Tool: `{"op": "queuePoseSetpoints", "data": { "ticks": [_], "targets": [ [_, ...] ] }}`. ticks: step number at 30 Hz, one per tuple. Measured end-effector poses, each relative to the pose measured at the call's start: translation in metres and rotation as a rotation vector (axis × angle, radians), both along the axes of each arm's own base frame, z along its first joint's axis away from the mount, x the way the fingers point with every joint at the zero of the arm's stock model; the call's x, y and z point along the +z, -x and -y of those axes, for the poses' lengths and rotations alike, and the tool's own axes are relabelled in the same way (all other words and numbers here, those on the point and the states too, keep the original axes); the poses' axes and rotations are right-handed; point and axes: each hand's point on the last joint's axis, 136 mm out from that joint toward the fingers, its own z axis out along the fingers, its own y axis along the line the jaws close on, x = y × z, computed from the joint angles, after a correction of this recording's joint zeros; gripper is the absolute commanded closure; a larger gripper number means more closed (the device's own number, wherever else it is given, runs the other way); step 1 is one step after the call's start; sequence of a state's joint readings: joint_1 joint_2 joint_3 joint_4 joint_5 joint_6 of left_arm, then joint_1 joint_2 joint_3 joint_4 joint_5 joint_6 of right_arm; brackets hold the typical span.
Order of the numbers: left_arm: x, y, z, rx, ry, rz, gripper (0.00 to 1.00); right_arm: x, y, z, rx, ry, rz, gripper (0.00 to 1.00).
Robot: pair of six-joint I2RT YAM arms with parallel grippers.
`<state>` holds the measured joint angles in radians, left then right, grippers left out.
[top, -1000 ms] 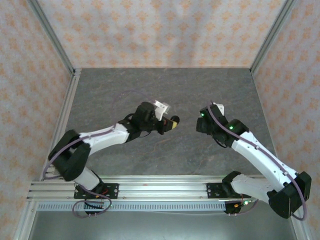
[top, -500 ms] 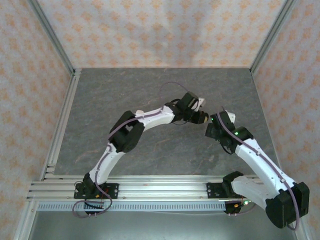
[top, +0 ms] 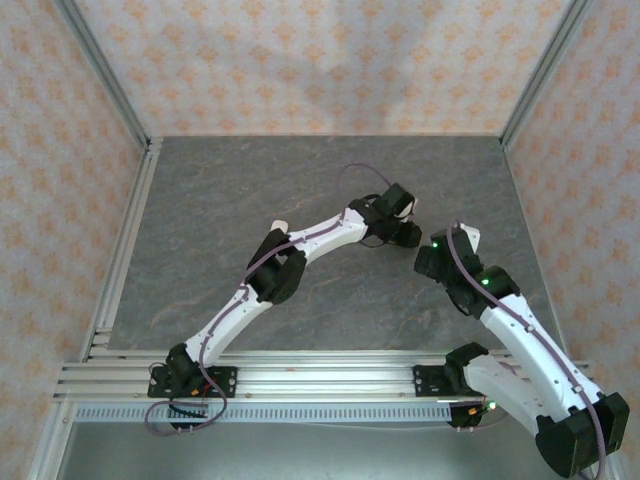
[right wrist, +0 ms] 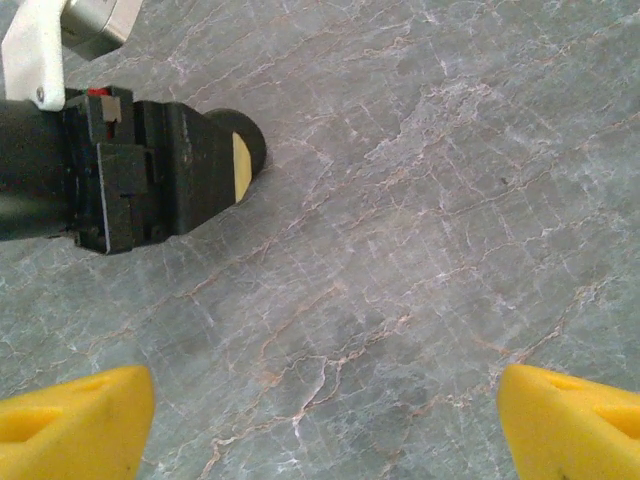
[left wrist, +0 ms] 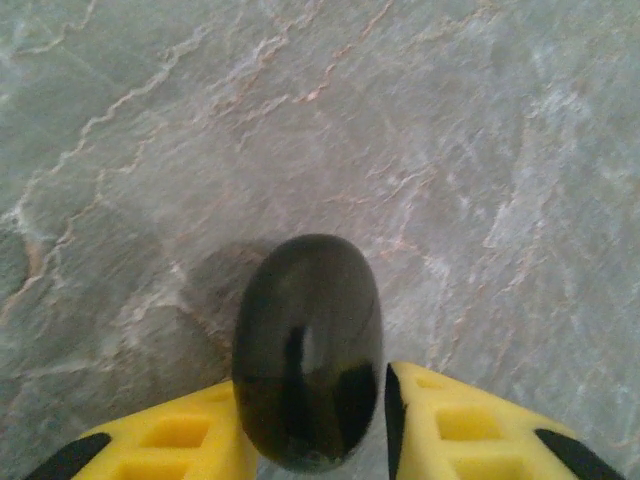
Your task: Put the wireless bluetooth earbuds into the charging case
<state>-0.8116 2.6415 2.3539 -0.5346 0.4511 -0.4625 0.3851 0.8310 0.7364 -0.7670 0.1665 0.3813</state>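
Black case (left wrist: 308, 350) lengthwise along left tool (left wrist: 313, 395)

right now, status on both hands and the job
Right hand open, empty. Left hand straddles a black oval piece, grip unclear. Left hand close ahead of right.

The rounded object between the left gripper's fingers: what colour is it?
The rounded object is glossy black, seen best in the left wrist view.

Case (left wrist: 308, 350) btwn fingers (left wrist: 450, 430) of left gripper (left wrist: 313, 388)
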Motion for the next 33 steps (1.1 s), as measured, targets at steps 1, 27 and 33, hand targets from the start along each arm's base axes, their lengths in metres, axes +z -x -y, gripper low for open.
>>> {"op": "queuePoseSetpoints", "data": {
  "ticks": [1,27,33],
  "targets": [
    [-0.002,0.001,-0.002,-0.01,-0.014,0.005,0.53,0.001,-0.001,0.0,0.001,0.004,0.005,0.07],
    [0.115,0.01,-0.388,0.421,-0.479,0.43,0.0,-0.032,-0.102,0.057,-0.122,0.272,0.281,0.0],
    [0.079,0.023,-0.449,0.549,-0.606,0.451,0.0,-0.034,-0.109,0.071,-0.166,0.322,0.413,0.0]
  ]
}}
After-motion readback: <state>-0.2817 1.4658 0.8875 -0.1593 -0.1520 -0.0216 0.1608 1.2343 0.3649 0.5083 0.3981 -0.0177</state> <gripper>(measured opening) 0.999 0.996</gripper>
